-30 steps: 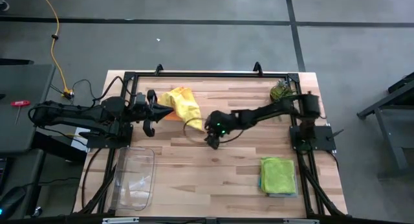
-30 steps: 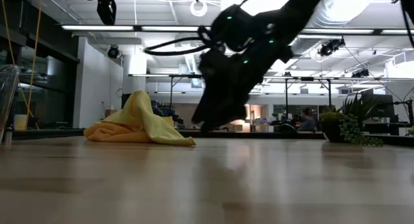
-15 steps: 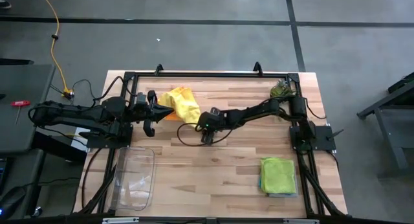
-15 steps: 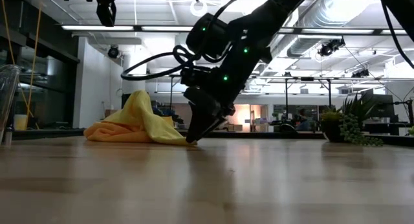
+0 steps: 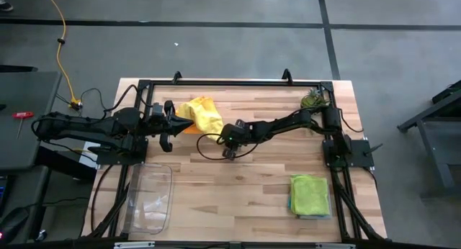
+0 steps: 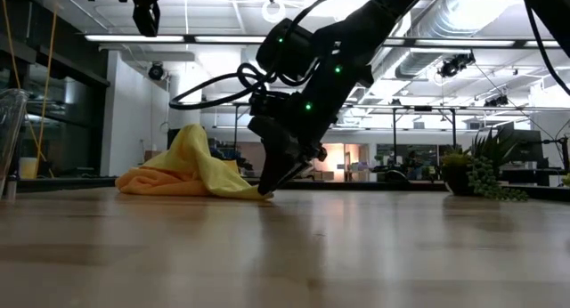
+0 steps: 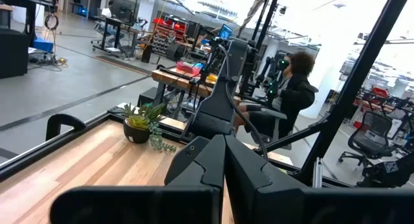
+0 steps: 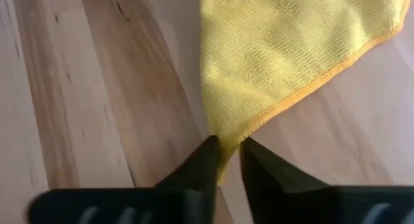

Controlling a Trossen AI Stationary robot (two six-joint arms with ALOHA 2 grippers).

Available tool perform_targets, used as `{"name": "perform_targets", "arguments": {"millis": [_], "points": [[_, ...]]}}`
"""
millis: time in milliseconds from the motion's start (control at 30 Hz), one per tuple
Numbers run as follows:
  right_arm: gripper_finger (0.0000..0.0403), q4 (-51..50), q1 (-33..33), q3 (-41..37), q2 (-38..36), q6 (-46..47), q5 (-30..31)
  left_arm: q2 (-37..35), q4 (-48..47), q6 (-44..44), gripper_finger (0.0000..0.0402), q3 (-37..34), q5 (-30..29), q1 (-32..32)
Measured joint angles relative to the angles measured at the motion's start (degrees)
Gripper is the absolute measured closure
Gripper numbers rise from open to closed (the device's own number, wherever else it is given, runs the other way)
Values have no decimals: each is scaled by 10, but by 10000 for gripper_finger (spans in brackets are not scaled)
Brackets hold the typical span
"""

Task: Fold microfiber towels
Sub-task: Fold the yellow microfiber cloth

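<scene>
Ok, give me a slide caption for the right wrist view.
Right gripper pinching a corner of the yellow towel on the wooden table.

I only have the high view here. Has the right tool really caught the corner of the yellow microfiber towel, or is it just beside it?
Observer: The right wrist view shows the right tool pinching a hemmed corner of the yellow microfiber towel between its fingers.
Operator: Is that corner off the wooden table yet?
Observer: No. In the low view the tool's tips are down at the wooden table surface, at the low edge of the heaped towel.
Operator: And the left tool?
Observer: The left wrist view shows the left tool shut with nothing between its fingers.
</scene>
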Motion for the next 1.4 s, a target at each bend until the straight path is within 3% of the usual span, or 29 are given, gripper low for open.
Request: {"name": "perform_targets", "arguments": {"millis": [100, 233, 533, 733, 867, 967, 1233, 1400], "points": [[395, 0, 0, 0, 0, 8, -10, 0, 0, 0, 401, 0, 0, 0], [399, -33, -8, 0, -19, 25, -57, 0, 0, 0, 401, 0, 0, 0], [402, -205, -31, 0, -210, -87, -30, 0, -1, 34, 401, 0, -19, 0], [402, -215, -51, 0, -291, -104, -124, 19, -1, 30, 401, 0, -79, 0], [402, -234, -46, 0, -292, -104, -243, 54, 0, 12, 400, 0, -80, 0], [403, -247, -24, -18, -275, -118, -275, 95, 0, -22, 398, 0, -79, 0], [403, -246, 32, -137, -229, -122, -281, 232, 7, -100, 375, 0, -66, 0], [403, -217, 52, -201, -226, -75, -241, 313, 39, -129, 359, 1, -39, -1]]}}
